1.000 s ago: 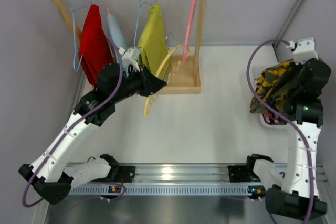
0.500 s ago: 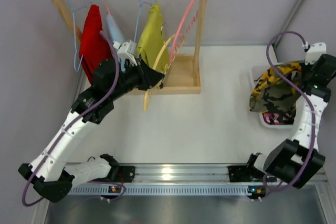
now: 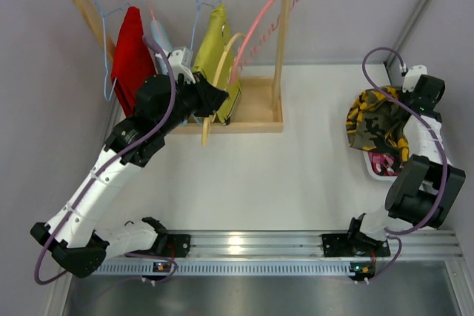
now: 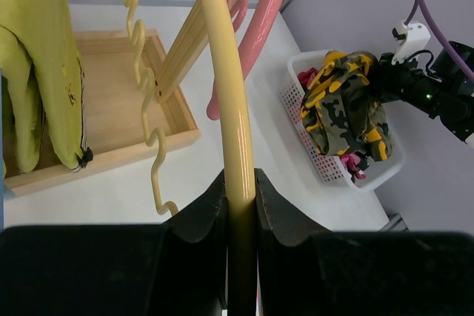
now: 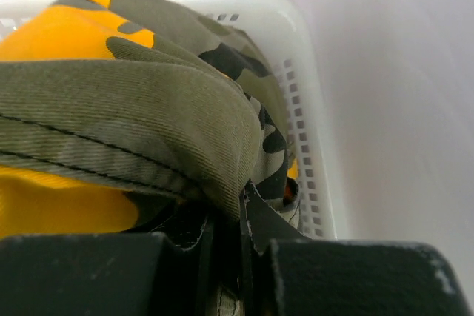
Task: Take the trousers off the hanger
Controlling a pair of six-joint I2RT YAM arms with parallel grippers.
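Left wrist view: the left end effector (image 4: 241, 197) is seen pinching the yellow hanger (image 4: 222, 72), whose smooth bar is clamped between both fingers and runs straight ahead of them. The hanger's wavy bar is seen just left of the end effector. A pink hanger (image 4: 261, 20) is seen ahead and slightly to the right, beside a post of the wooden rack (image 4: 104, 157). The olive-yellow pair (image 4: 33, 72) is hung ahead and to the left, above the rack's base. Well to the right of this end effector, a white basket (image 4: 290, 98) is set on the table (image 4: 222, 160). The camouflage trousers (image 4: 344, 112) are bunched over the basket and cover most of it. The pink trousers (image 4: 354, 166) are seen beneath them, inside the basket.

In the right wrist view, the right end effector (image 5: 241, 216) is pressed together on a fold of the camouflage trousers. The cloth is piled above and ahead of the fingers, and the basket's perforated wall is seen beyond, to the right. The cloth rests on the basket.

In the top view, the red pair (image 3: 132, 49) is hung on the rack, left of the left end effector.
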